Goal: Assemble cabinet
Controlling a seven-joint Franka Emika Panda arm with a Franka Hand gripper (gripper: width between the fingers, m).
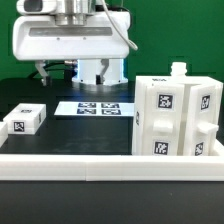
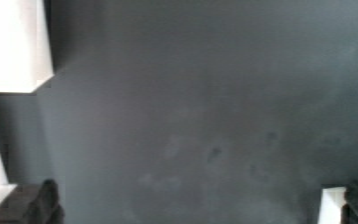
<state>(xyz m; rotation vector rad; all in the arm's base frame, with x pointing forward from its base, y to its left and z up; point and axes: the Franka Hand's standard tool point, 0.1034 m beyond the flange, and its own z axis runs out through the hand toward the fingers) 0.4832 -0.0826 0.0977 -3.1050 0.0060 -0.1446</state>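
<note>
The cabinet body [image 1: 176, 116] is a large white box with black-and-white tags, standing at the exterior view's right. A small white tagged panel piece [image 1: 25, 120] lies flat at the exterior view's left. My gripper [image 2: 185, 208] hangs high above the table, near the top edge of the exterior view [image 1: 76, 10]. In the wrist view its two fingertips [image 2: 27, 204] stand far apart with only bare dark table between them. The gripper is open and empty. A white part's corner [image 2: 12, 45] shows in the wrist view; I cannot tell which piece it is.
The marker board [image 1: 95, 107] lies flat in the middle, in front of the white robot base [image 1: 70, 45]. A white rail [image 1: 100, 160] runs along the table's front edge. The table top is dark.
</note>
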